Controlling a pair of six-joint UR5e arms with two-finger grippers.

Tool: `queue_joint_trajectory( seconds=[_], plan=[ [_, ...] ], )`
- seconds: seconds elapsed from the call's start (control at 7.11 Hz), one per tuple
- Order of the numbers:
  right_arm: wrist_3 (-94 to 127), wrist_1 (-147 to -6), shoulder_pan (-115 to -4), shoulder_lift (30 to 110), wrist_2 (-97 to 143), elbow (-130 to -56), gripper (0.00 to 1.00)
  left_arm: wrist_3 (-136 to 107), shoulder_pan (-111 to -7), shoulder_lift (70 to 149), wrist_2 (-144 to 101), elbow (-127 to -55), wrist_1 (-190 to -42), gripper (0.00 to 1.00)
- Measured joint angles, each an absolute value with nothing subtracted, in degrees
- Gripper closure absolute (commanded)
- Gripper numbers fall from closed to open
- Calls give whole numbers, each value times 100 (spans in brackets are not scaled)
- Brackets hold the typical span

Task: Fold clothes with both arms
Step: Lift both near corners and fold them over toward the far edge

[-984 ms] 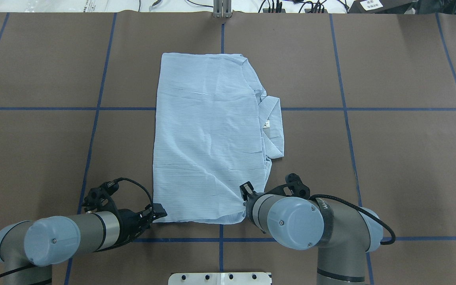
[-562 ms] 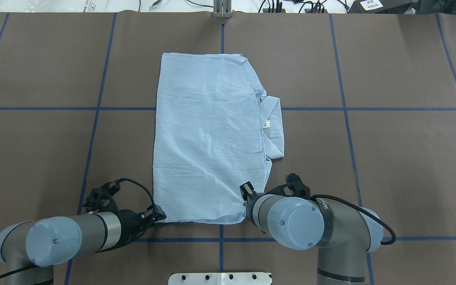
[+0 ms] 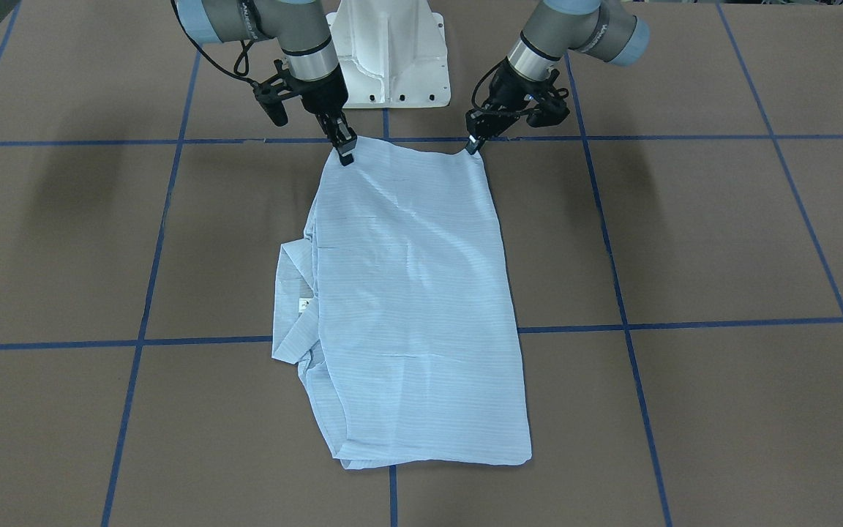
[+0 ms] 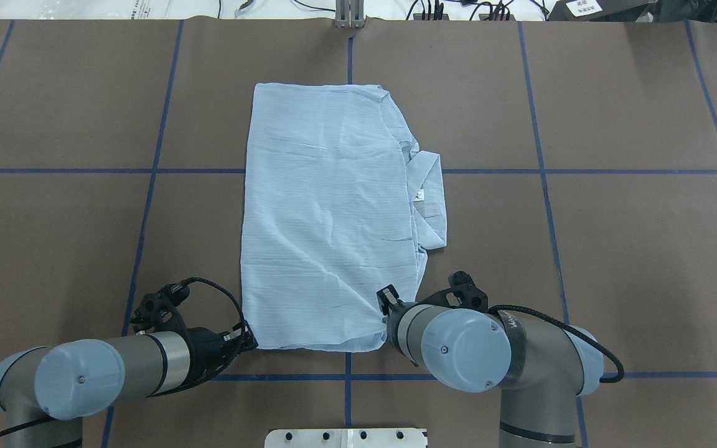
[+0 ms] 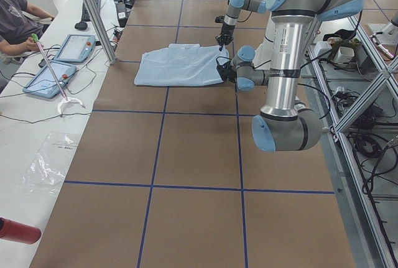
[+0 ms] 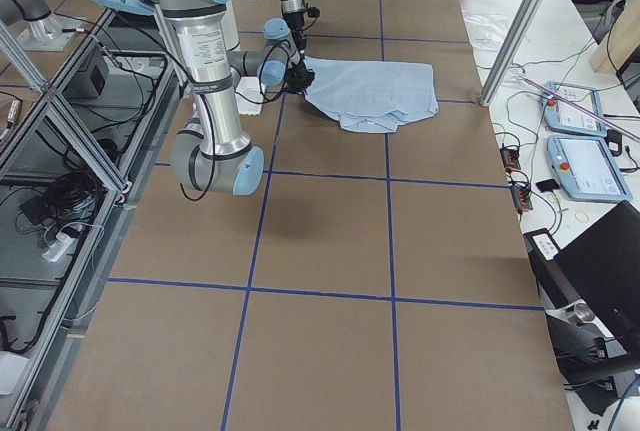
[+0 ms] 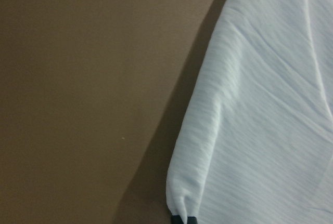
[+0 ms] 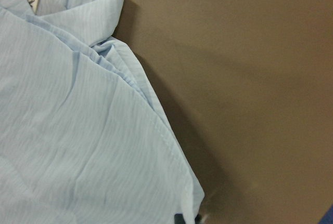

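Pale-blue shirt (image 4: 327, 218) lying folded lengthwise in the middle of the bench (image 4: 613, 249), collar (image 4: 430, 193) and white neck label (image 4: 419, 195) turned out to the robot's right, near hem just short of the blue tape line in front of the robot's base; left fingers (image 4: 248, 338) closed narrow on the near-left hem corner, right fingers (image 4: 384, 300) closed narrow on the near-right one, each wrist view showing cloth running down into the fingertips. Since a second ago the near-left corner, then flat and square on the bench, has been drawn in and gathered into the left fingers, so that the hem now starts a little further inboard; the right fingers and the far part of the shirt have not shifted. Reading: both near corners appear secured, so the grasping step looks complete, and the hem seems ready to be raised and carried toward the far edge for the next fold; an uneven lift could skew the thin cloth.
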State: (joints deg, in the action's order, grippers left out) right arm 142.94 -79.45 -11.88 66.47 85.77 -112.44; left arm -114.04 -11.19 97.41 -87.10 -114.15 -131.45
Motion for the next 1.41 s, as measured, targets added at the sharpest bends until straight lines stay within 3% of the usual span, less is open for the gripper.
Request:
queue_joint_trajectory(
  seconds=[0.7, 0.98, 1.41],
  plan=[
    [14245, -8595, -1299, 7303, 8597, -12961, 100, -11966, -1249, 9839, -8828, -13588, -11629, 100],
    [13602, -8749, -2135, 6564, 8952, -12267, 100, -11404, -2148, 10464, -9278, -12983, -11452, 100],
    [12752, -8311, -3377, 5042, 9748, -9604, 100, -10226, -3417, 11492, -9621, -11048, -11489, 100]
  ],
)
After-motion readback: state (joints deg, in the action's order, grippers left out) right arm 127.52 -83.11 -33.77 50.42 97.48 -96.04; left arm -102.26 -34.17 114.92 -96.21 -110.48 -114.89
